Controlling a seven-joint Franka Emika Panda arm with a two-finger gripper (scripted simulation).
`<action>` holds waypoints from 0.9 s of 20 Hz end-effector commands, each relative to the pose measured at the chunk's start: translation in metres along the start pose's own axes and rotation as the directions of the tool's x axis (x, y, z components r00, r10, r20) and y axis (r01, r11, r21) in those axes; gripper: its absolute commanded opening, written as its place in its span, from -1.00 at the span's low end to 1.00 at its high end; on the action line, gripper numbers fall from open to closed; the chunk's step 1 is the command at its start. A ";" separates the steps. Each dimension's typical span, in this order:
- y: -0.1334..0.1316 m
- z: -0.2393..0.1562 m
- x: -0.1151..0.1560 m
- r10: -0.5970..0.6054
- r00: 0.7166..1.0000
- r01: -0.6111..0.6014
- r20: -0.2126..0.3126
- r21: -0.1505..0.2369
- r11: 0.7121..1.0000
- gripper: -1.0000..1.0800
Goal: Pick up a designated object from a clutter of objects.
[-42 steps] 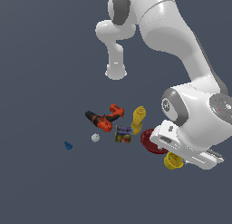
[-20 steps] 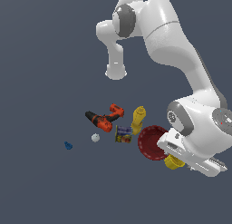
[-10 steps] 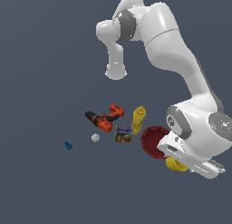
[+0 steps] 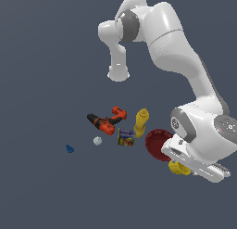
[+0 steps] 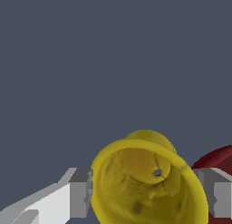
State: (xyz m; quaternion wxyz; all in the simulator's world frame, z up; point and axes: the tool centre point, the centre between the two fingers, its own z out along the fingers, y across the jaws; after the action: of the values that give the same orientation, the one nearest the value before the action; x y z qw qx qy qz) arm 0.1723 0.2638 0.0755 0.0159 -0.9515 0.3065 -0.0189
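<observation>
Tool (image 5: 145, 193) fingers spread wide, flanking round, tapered, plain yellow cup (image 5: 147, 184).

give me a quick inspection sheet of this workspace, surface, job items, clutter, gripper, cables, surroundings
surface: flat dark grey-blue floor, no markings seen
job's things: small round yellow cup lies on its side, open mouth toward the wrist camera, beside the red bowl
clutter: orange-and-black power drill, tall yellow bottle, labelled can, small white ball, tiny blue piece, all apart from the cup
grippers: white gripper open, one finger either side of the cup; contact cannot be told
cables: nothing seen
surroundings: nothing seen beyond the plain background
</observation>
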 end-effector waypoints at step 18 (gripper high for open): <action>0.028 -0.039 -0.005 0.001 1.000 -0.001 0.003 -0.005 1.000 -1.00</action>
State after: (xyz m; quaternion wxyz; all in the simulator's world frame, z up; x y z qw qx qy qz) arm 0.1536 0.2466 0.1048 0.0136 -0.9516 0.3067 -0.0163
